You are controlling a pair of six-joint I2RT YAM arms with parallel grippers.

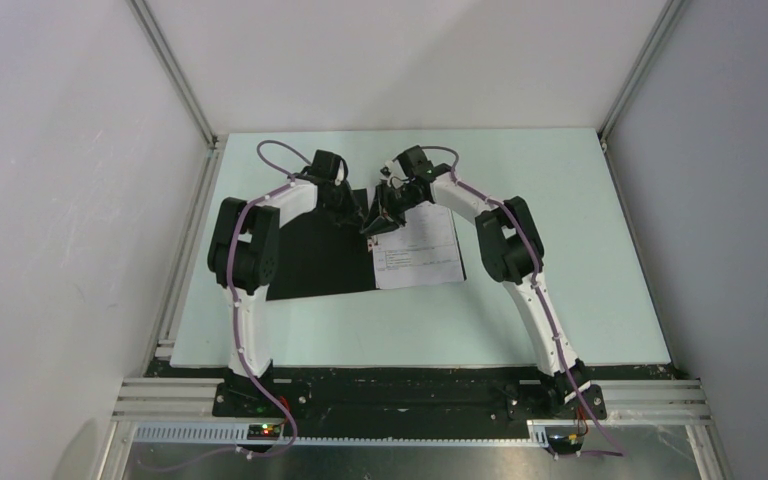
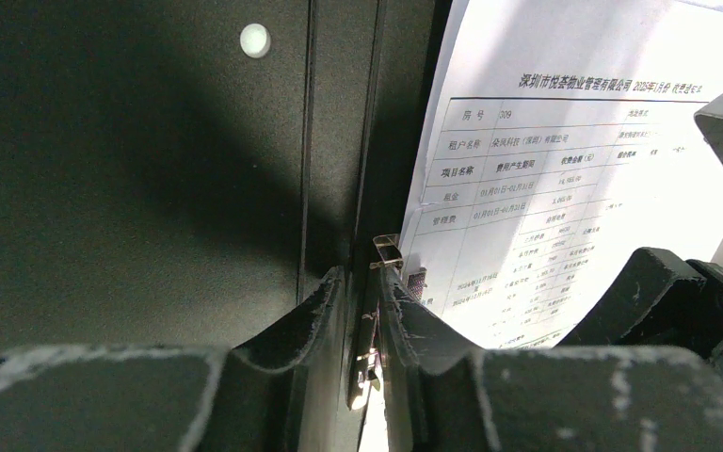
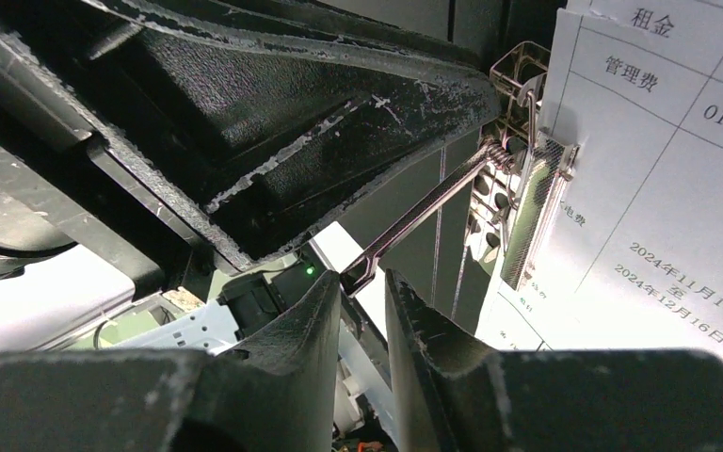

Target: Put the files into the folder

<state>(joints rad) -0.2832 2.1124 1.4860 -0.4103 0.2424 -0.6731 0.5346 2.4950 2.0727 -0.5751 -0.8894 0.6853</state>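
The folder [image 1: 310,260] lies open on the table with its black inside up [image 2: 151,188]. The files [image 1: 418,255], white sheets printed with tables of small text [image 2: 565,188], lie on its right half [image 3: 659,188]. Both grippers meet near the middle of the spine. My left gripper [image 1: 368,222] is shut on the folder's metal clip [image 2: 388,250], with a thin dark plate and wire between its fingers [image 2: 362,273]. My right gripper [image 1: 388,215] has the tip of the clip's raised lever [image 3: 424,212] in its narrow gap [image 3: 362,278].
The pale table [image 1: 560,200] reaches out on all sides of the folder. Metal frame posts [image 1: 175,70] stand at the back corners. My left gripper's black body [image 3: 292,122] hangs close above the right gripper's fingers.
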